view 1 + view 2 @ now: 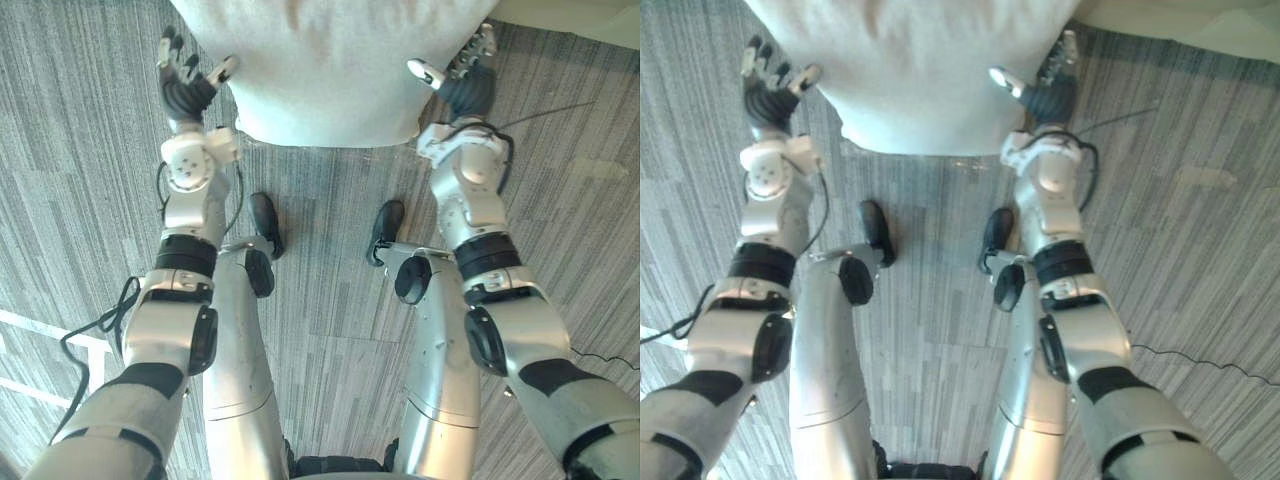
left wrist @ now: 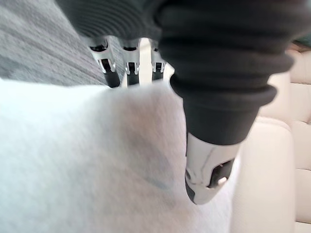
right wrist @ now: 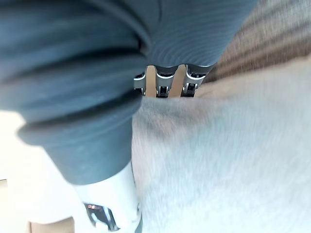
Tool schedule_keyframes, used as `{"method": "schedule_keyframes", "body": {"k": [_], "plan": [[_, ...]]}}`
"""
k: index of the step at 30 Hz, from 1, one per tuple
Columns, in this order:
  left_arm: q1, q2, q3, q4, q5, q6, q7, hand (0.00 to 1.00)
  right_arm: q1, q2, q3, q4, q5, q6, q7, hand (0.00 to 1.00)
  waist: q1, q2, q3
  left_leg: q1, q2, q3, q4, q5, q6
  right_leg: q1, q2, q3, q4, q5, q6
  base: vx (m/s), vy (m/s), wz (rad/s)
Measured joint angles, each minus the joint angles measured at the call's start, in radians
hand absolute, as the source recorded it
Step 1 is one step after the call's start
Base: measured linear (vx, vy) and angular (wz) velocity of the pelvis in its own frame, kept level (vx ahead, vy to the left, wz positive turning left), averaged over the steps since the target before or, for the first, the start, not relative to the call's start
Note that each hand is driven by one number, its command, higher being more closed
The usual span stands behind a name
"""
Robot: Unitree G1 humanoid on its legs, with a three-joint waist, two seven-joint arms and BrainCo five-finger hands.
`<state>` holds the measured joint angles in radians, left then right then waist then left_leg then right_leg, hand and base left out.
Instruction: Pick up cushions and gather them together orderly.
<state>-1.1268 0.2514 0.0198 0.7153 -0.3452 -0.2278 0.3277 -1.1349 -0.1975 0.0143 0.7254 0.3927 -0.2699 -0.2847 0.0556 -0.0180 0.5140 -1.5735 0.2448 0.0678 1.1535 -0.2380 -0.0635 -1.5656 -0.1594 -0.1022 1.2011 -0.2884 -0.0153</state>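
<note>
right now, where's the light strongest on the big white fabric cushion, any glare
Left wrist view: big white fabric cushion brightly lit, glint on the thumb of the left hand; right wrist view: cushion dimmer beside right hand; left eye view: even light, no glare.

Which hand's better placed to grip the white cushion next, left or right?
Right, probably. The right hand sits against the edge of the cushion, thumb over the fabric. The left hand is splayed open at the corner, mostly off it.
</note>
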Motion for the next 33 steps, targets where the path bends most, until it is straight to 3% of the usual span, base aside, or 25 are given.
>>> {"method": "schedule_keyframes", "body": {"k": [2,3,9,12,20,21,27,29,31,33], "plan": [[-0.011,-0.034,0.0,0.0,-0.002,0.0,0.027,0.0,-0.001,0.001,0.0,0.0,0.0,0.0,-0.007,0.0,-0.001,0.0,0.0,0.0,-0.002,0.007,0.008,-0.004,0.006,-0.006,0.0,0.012,0.007,-0.004,0.005,0.0,0.012,0.02],[-0.013,-0.041,-0.001,0.0,-0.005,0.0,0.047,1.0,-0.001,0.003,0.002,0.0,0.0,0.0,-0.01,1.0,-0.004,0.0,0.0,0.0,-0.005,0.006,0.011,-0.006,0.005,-0.007,0.0,0.014,0.008,-0.004,0.005,0.0,0.0,0.0],[-0.02,-0.017,-0.018,-0.001,-0.012,0.0,0.085,1.0,-0.002,-0.001,0.018,-0.005,0.015,0.004,-0.023,1.0,-0.01,0.0,0.0,0.001,-0.01,0.004,0.009,-0.006,0.004,-0.006,0.003,0.014,0.006,-0.003,0.004,-0.02,0.014,-0.01],[-0.021,0.013,-0.018,-0.024,-0.012,0.001,0.106,1.0,-0.004,-0.001,0.021,-0.023,0.09,0.004,-0.024,1.0,-0.011,0.0,-0.001,0.007,-0.008,0.004,0.006,-0.004,0.001,0.0,0.005,0.012,-0.004,0.005,-0.005,0.01,0.021,-0.06],[-0.028,0.033,-0.017,-0.071,-0.012,0.0,0.127,1.0,0.0,0.006,0.03,-0.133,0.132,0.001,-0.03,1.0,-0.008,0.0,-0.005,0.095,-0.004,0.006,-0.035,-0.005,0.002,0.098,0.02,0.007,-0.067,0.017,0.001,0.02,0.017,-0.05],[-0.008,0.009,-0.017,-0.098,-0.012,-0.009,0.128,1.0,0.023,0.01,0.029,-0.17,0.134,-0.011,-0.03,1.0,-0.009,-0.001,-0.03,0.101,-0.004,0.009,-0.051,-0.005,0.002,0.101,0.022,0.009,-0.083,0.023,0.005,-0.01,0.016,-0.07],[0.132,-0.08,-0.035,-0.25,-0.014,-0.053,0.134,1.0,0.151,0.038,-0.001,-0.311,0.134,-0.045,-0.031,1.0,-0.009,0.0,-0.045,0.216,-0.003,0.021,-0.109,0.0,-0.004,0.21,0.021,0.004,-0.136,0.022,0.007,0.0,0.004,0.0],[0.227,-0.104,-0.067,-0.312,-0.013,-0.058,0.141,1.0,0.234,0.067,-0.009,-0.366,0.125,-0.049,-0.035,1.0,-0.011,-0.001,-0.052,0.307,-0.004,0.032,-0.165,0.006,-0.015,0.294,0.025,0.0,-0.182,0.023,0.006,0.04,-0.028,-0.01],[0.329,-0.143,-0.096,-0.366,-0.013,-0.089,0.142,1.0,0.337,0.089,-0.008,-0.425,0.114,-0.075,-0.036,1.0,-0.012,-0.001,-0.112,0.358,-0.009,0.035,-0.223,0.016,-0.025,0.339,0.03,-0.004,-0.23,0.025,0.005,0.04,-0.024,0.01],[0.41,-0.173,-0.123,-0.432,-0.013,-0.1,0.144,1.0,0.417,0.101,-0.008,-0.488,0.099,-0.078,-0.04,1.0,-0.011,-0.001,-0.111,0.46,-0.012,0.041,-0.275,0.024,-0.036,0.441,0.034,-0.017,-0.277,0.029,0.0,0.11,-0.047,0.0]]}}
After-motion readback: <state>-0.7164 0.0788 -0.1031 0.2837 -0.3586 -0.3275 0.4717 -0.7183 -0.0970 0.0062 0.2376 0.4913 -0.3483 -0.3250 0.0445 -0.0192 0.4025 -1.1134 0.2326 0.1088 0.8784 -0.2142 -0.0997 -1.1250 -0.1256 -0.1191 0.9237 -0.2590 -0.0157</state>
